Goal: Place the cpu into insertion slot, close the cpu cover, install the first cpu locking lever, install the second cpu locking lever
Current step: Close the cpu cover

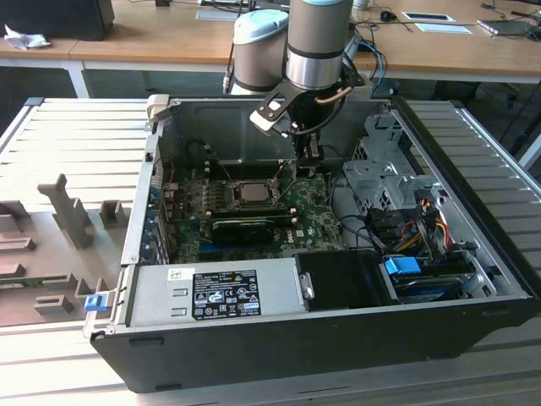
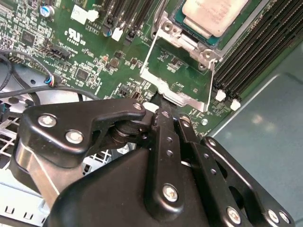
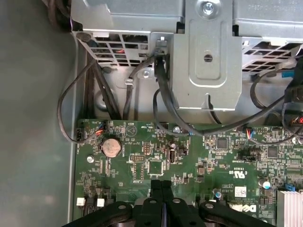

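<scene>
The cpu (image 2: 215, 16) lies flat in the insertion slot (image 2: 166, 29), its pale metal top showing; in the exterior view the cpu (image 1: 251, 191) sits mid-motherboard. The cpu cover (image 2: 173, 92) is swung open away from the slot, and green board shows through its cut-out. My gripper (image 2: 163, 112) is shut with nothing between its fingers, and its tips are right at the cover's free edge. In the first wrist view the gripper (image 3: 161, 185) hangs just above the board. In the exterior view the gripper (image 1: 309, 156) is to the right of the slot.
A long black card (image 1: 245, 227) lies in front of the slot. Memory slots (image 2: 255, 52) flank the socket. A silver drive cage (image 1: 380, 169) with cables stands at the exterior view's right, and a power supply (image 1: 211, 292) sits at the front. Case walls surround the board.
</scene>
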`<act>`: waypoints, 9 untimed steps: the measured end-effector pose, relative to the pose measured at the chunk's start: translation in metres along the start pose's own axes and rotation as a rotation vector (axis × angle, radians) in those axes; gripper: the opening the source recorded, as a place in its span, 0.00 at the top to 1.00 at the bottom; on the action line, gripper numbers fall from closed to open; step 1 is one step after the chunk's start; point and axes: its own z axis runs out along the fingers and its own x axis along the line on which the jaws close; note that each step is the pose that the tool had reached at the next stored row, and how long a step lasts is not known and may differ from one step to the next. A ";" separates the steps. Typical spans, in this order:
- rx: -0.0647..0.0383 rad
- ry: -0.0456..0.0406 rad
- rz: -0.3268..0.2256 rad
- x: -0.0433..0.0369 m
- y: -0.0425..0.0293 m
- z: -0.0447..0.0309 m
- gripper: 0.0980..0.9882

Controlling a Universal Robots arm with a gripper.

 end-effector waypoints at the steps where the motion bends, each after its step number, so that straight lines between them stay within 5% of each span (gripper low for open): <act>1: 0.000 0.0000 0.000 0.0001 -0.0020 -0.0001 0.99; 9: 0.000 0.0000 0.000 0.0008 -0.0232 -0.0013 0.99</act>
